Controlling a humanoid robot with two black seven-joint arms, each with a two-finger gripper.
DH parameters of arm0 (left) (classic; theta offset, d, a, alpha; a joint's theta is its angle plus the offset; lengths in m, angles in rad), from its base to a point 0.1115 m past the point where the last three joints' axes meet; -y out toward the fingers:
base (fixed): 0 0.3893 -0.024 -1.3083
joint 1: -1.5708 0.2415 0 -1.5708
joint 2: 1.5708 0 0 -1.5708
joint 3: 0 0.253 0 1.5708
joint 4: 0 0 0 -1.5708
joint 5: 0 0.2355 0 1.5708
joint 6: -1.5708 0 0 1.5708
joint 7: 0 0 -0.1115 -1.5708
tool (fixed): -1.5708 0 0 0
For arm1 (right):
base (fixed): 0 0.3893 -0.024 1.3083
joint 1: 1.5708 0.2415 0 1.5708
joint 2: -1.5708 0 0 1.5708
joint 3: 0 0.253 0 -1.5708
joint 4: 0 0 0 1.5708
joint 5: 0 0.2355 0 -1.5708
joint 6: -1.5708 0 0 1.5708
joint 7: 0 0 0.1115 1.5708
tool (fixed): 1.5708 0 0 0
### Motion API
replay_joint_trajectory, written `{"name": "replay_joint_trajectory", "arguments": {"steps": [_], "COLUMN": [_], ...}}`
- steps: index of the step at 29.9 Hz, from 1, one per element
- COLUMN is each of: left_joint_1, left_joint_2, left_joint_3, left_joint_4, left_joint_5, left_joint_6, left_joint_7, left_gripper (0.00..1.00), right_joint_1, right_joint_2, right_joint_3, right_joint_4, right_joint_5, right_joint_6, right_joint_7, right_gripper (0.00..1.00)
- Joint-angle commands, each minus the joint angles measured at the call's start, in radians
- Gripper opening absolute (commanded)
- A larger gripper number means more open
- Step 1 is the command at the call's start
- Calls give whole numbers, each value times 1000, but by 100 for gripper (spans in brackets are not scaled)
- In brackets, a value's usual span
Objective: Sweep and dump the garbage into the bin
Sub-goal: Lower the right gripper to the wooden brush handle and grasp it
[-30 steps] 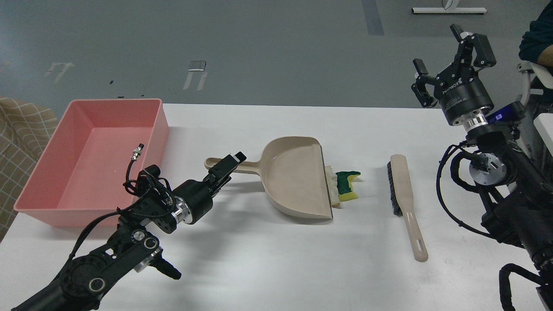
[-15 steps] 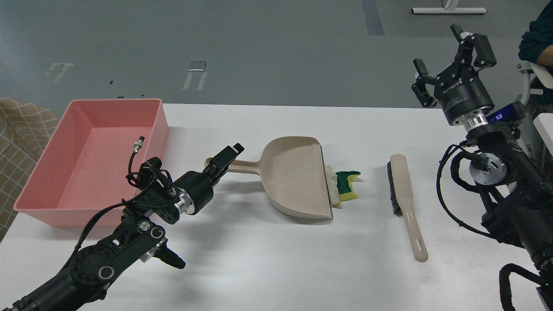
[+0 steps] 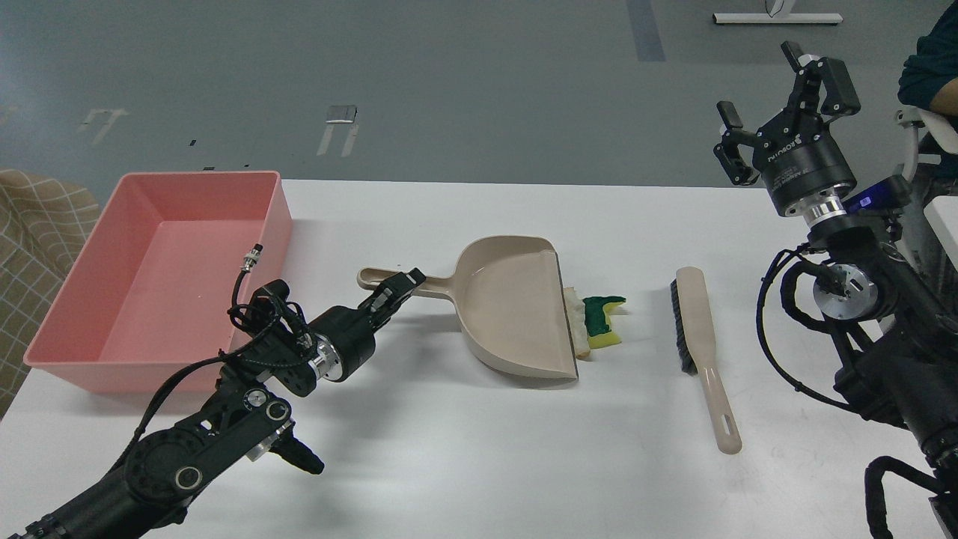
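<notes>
The garbage lies on the white table at the dustpan's open lip: a dark-green and yellow sponge piece [image 3: 603, 320] and a whitish crumbly strip [image 3: 575, 323] touching the lip. The beige dustpan [image 3: 513, 307] lies flat, its handle [image 3: 434, 284] pointing left. My left gripper [image 3: 398, 287] is down at that handle and overlaps it; I see its fingers side-on and cannot tell them apart. The pink bin [image 3: 278, 224] stands at the table's left and looks empty. My right gripper [image 3: 775, 105] is open and empty, raised high at the far right.
A beige hand brush [image 3: 696, 329] with dark bristles lies on the table right of the garbage, handle toward me. A checked cloth [image 3: 34, 224] is at the left edge. A person's arm [image 3: 928, 67] shows at the top right.
My left gripper has dropped down and slid slightly right onto the dustpan handle. The dustpan has barely shifted. The right arm has not moved.
</notes>
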Motion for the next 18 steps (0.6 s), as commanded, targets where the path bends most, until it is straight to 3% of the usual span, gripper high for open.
{"name": "replay_joint_trajectory", "arguments": {"steps": [1, 9, 12, 18], "left_joint_1": [0, -3, -3, -1], "left_joint_2": [0, 3, 3, 1], "left_joint_3": [-2, -14, -14, -14], "left_joint_4": [-3, -10, -12, -13], "left_joint_5": [-10, -24, -24, -24], "left_joint_6": [2, 16, 17, 17], "left_joint_7": [3, -2, -3, -5], "left_gripper": [0, 0, 0, 0], "right_joint_1": [0, 6, 8, 21], "right_joint_2": [-1, -84, -144, -395], "right_joint_3": [-1, -4, -36, -402], "right_joint_4": [2, 1, 5, 91], "right_joint_5": [1, -9, -15, -25], "right_joint_6": [0, 3, 4, 3], "right_joint_7": [0, -14, -40, -61], "right_gripper": [100, 100, 100, 100]}}
